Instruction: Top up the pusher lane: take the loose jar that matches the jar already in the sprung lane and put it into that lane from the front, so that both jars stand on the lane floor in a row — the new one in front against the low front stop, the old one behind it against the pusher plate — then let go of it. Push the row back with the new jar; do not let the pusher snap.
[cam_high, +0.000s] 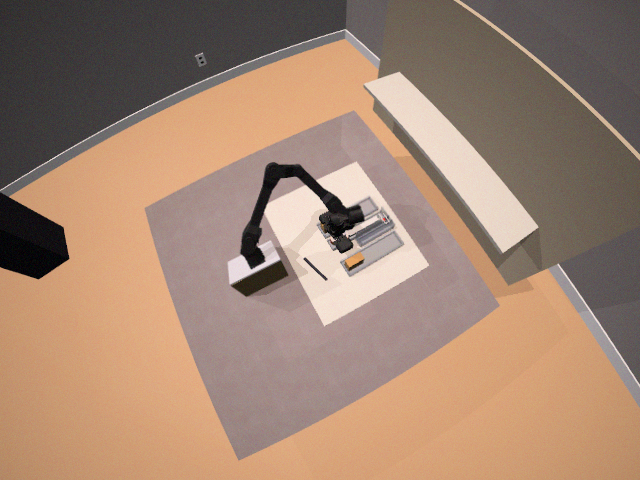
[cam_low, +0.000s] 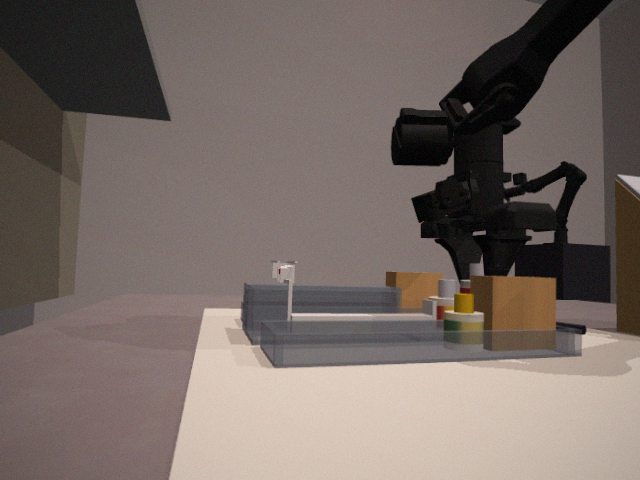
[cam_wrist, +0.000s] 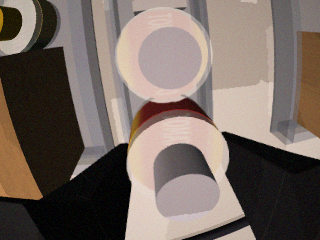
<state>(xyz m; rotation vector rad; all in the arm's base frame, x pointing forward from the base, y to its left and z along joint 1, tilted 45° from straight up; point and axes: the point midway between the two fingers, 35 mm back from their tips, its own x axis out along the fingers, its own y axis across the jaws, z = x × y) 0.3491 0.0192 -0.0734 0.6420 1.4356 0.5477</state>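
Observation:
The gripper (cam_wrist: 177, 150) (cam_low: 478, 276) points down, shut on a jar (cam_wrist: 142, 155) (cam_low: 465, 289) with a white shoulder, a grey cap and a dark red and yellow side. The jar leans, its cap tipped away from the lane jar, and sits higher. The matching lane jar (cam_wrist: 169, 55) (cam_low: 445, 288) stands just behind it in the sprung lane (cam_high: 375, 232); in the wrist view the two look close or touching. The white pusher plate (cam_low: 429, 307) is behind the lane jar. The front stop and the held jar's base are hidden.
A side tray (cam_high: 382, 250) (cam_low: 361, 348) holds a wooden block (cam_high: 354, 261) (cam_low: 522, 312) and a yellow-capped jar (cam_low: 463, 320) (cam_wrist: 10, 25). Another wooden block (cam_low: 413, 289) (cam_wrist: 310, 82) is on the other side. A dark bar (cam_high: 315, 268) lies towards the arm base.

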